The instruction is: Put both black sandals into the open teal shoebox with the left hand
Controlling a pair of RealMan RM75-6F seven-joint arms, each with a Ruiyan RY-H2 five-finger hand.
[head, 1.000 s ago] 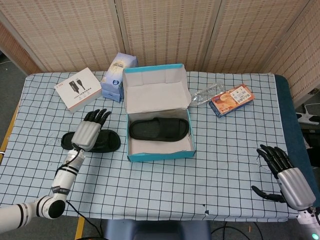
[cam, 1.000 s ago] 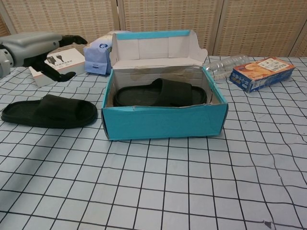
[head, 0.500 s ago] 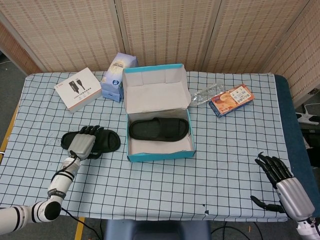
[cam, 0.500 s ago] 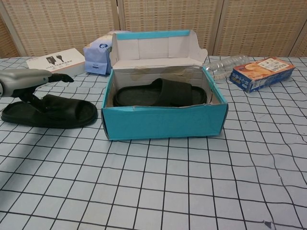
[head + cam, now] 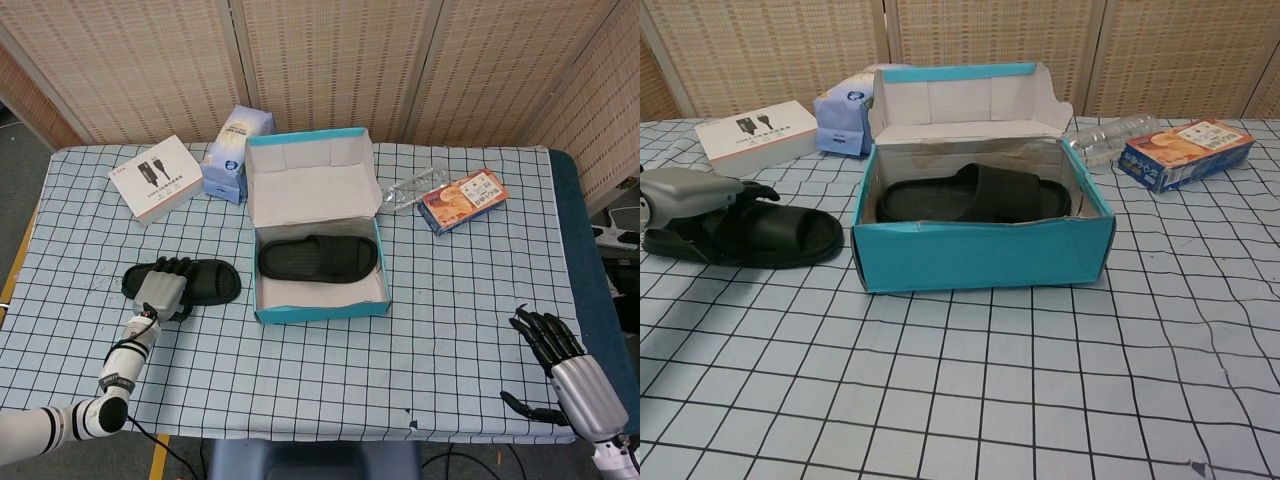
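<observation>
Head view is showing a table [image 5: 470, 330] under a checked cloth, with woven screens [image 5: 330, 60] standing behind it. The loose sandal [image 5: 205, 281] is lying left of the shoebox [image 5: 318, 305], and the left hand [image 5: 160, 292] is resting on its near-left part, fingers curling over it. The right hand [image 5: 572, 368] is hovering at the near right, fingers spread, holding nothing. The other sandal [image 5: 320, 258] is sitting inside the box.

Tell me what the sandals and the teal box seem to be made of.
Sandal on the table, sandal in the box: probably moulded rubber or foam, matte black, one seamless piece. Shoebox: cardboard, teal outside, plain white inside, with folded flaps and creases.
</observation>
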